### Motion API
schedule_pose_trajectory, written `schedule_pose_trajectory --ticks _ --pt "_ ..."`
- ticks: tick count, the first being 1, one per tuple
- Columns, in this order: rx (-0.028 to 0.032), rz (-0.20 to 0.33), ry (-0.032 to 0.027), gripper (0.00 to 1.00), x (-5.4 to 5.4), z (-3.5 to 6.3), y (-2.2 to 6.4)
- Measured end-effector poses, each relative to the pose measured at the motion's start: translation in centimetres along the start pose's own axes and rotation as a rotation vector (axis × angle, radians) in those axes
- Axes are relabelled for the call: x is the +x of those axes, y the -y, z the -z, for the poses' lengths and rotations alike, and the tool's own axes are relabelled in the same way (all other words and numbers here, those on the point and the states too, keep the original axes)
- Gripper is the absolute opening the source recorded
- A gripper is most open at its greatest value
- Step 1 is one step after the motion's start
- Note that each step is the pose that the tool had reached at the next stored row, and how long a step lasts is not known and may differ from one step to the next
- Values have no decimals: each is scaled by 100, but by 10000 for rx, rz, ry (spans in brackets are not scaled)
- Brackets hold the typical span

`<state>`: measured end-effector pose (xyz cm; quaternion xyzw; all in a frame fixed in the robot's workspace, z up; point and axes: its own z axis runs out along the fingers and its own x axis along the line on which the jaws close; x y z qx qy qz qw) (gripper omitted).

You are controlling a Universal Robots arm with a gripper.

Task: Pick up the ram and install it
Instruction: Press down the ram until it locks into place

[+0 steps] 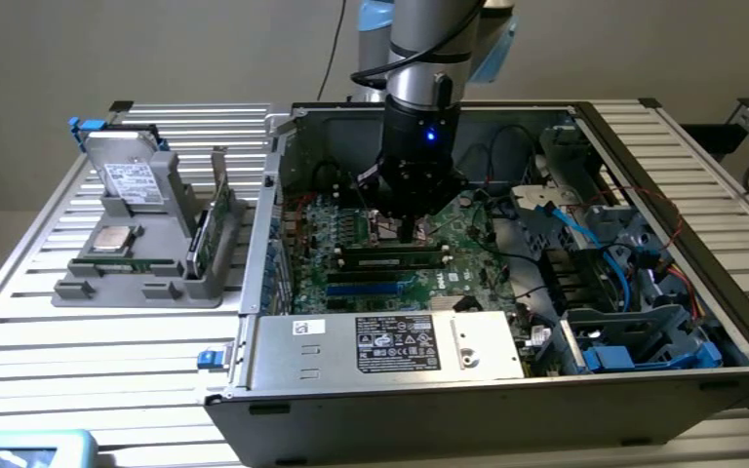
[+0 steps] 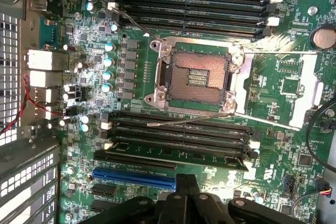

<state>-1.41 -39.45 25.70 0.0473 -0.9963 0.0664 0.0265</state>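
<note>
Ram [image 2: 173, 155] lay seated in a board slot beside the socket [image 2: 197, 77]; judged light, stiff, fragile, best held by its long edges; claw [image 2: 185, 192] stood closed, empty, just above it.

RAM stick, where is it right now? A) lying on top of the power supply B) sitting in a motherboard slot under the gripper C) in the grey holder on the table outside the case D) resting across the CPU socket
B: the ram sits lengthwise in a motherboard slot inside the case, right under the shut gripper; in the wrist view its green edge lies in the slot beside the empty black ones.
</note>
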Motion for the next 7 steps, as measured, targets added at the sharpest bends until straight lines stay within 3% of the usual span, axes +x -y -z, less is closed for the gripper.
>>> schedule_pose_trajectory --ticks 7 --pt "0 0 0 11 0 0 0"
